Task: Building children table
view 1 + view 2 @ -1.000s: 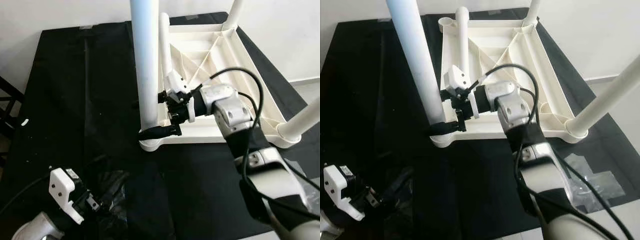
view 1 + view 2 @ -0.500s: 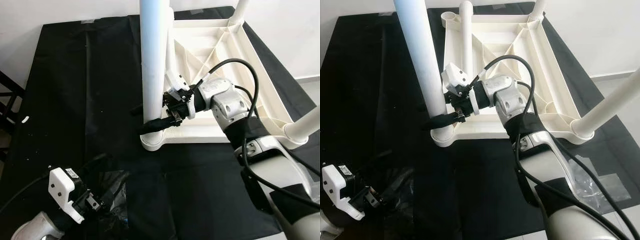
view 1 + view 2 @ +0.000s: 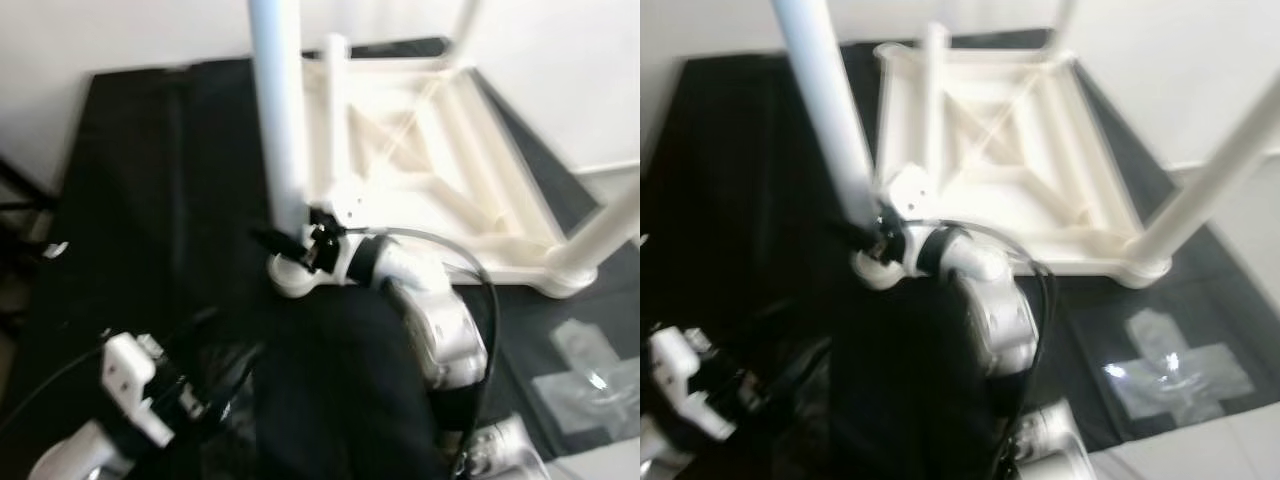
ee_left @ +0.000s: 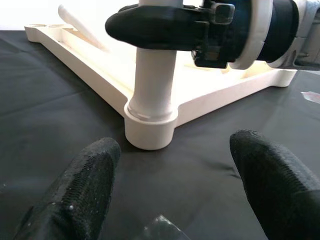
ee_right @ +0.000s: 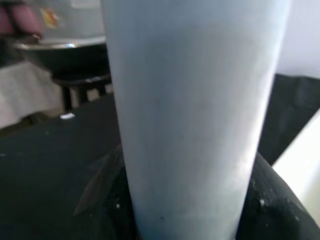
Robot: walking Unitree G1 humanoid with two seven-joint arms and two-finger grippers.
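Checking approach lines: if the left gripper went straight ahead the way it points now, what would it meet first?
Likely the corner socket of the upturned table, where the white leg stands in the right gripper. Left gripper is open, apart from it; depth unclear.

You'll find both eye views blurred, so the right claw [image 3: 290, 243] at the upright table leg [image 3: 277, 130] looks smeared. The leg's top runs off the frame. The plastic bag [image 3: 1173, 365] shows no detail.
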